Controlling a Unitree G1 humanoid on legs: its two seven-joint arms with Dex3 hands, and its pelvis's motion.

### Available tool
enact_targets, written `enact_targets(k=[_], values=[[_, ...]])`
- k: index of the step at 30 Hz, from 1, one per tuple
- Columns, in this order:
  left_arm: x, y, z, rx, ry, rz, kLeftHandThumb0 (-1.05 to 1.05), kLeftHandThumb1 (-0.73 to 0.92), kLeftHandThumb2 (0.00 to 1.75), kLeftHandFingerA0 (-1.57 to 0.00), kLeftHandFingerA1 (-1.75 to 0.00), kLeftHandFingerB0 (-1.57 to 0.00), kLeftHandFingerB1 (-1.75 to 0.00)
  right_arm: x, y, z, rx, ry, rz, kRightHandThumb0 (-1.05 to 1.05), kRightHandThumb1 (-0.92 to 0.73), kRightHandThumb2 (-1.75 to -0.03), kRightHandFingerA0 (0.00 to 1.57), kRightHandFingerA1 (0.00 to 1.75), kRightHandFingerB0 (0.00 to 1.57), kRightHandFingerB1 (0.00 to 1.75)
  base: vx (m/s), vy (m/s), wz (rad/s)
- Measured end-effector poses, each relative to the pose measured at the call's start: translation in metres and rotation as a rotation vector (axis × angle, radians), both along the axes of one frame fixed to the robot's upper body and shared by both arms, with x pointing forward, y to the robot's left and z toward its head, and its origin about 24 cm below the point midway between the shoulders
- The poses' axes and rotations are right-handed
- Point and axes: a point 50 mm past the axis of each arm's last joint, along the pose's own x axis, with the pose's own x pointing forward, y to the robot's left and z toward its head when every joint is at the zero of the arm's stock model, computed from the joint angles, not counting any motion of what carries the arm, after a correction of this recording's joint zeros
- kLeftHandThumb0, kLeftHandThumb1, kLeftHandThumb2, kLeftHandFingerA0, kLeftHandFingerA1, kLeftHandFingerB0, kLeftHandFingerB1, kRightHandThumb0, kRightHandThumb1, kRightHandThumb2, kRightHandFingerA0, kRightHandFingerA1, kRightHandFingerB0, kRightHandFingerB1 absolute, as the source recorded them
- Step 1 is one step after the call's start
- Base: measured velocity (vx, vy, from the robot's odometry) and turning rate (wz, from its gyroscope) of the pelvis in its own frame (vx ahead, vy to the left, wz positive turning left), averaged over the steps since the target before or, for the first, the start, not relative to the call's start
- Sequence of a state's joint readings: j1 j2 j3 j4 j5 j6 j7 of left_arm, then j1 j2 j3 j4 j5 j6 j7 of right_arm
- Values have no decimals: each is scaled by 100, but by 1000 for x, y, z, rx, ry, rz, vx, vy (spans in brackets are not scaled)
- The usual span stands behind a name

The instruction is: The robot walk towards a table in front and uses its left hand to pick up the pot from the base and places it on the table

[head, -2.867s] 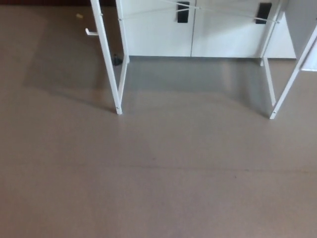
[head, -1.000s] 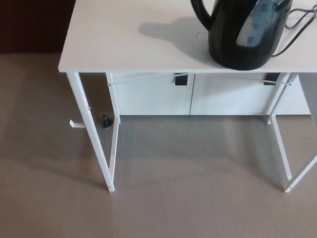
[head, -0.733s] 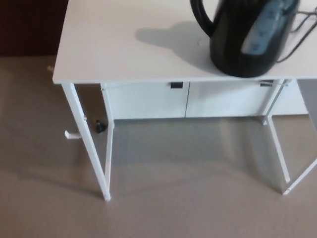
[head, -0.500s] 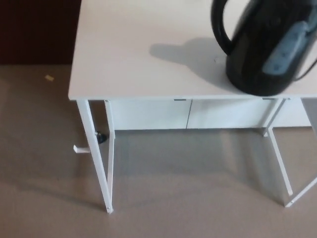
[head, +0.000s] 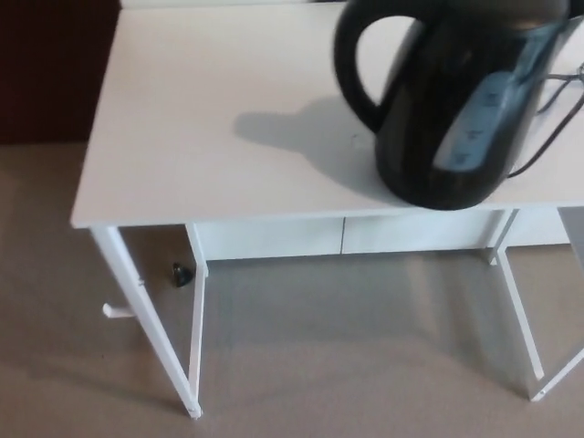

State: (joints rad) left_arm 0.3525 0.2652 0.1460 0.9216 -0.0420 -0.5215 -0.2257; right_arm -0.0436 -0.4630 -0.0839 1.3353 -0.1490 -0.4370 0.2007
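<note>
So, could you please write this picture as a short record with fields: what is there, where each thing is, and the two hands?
surface: white table on thin white legs
pot: black pot, upright, on the right part of the table top
handle: handle turned to the picture's left
base: cannot tell, nothing of it shows under the pot
cord: dark cord beside the pot, at the right edge
floor: beige floor, with a small black thing near the left legs
left hand: not in view
right hand: not in view

Head view — looking down, table (head: 201, 119) near.
</note>
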Motion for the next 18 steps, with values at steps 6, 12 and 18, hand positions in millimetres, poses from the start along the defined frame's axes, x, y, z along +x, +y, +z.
enact_targets(k=[6,12,18], values=[[2,0,1,2,-6,-3,-48,42,68,-38,-47,-31,-43,2,0,0,-3,-1,5,-27,20,-65,101,89,90,83,51,19,-4],[4,4,3,17,-10,-9,-45,42,67,-38,-47,-31,-42,4,2,0,0,-8,8,-27,19,-65,100,88,89,83,102,116,8],[2,4,2,16,-2,-6,-47,41,67,-41,-47,-32,-43,4,2,0,-1,-8,14,-27,19,-65,100,88,88,82,24,-90,10]])
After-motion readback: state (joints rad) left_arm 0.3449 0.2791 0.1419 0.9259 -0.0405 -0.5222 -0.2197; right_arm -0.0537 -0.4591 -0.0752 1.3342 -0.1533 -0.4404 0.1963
